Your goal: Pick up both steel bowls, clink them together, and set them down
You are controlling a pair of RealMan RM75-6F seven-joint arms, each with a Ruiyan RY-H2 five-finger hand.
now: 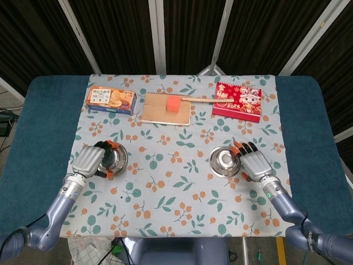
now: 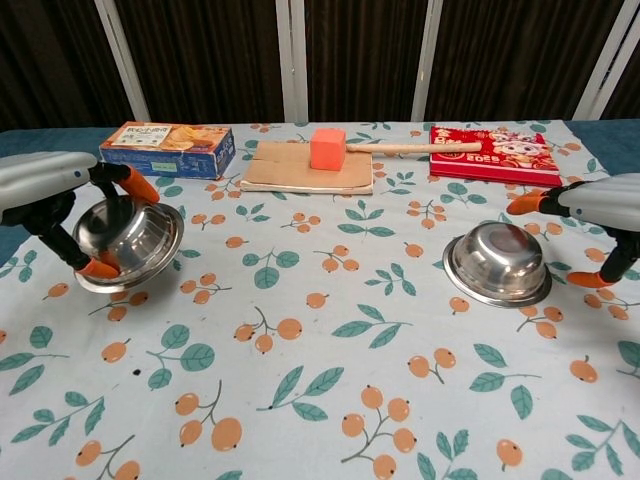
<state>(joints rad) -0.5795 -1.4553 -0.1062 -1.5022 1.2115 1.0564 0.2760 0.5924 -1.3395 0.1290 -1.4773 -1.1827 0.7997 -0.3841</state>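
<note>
The left hand (image 2: 60,195) grips the left steel bowl (image 2: 128,240), tilted up off the tabletop (image 2: 320,380) (rim toward the centre); the right hand (image 2: 590,215), fingers spread and empty, sits just beside the right steel bowl (image 2: 497,262) resting flat

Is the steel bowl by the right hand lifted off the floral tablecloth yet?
No, in the chest view the round steel bowl sits flat on the floral tablecloth, with the right hand beside it.

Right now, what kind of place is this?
Likely a robot test bench, not a home: a table with floral cloth, dark curtain with metal posts behind, and staged props such as a biscuit box.
</note>
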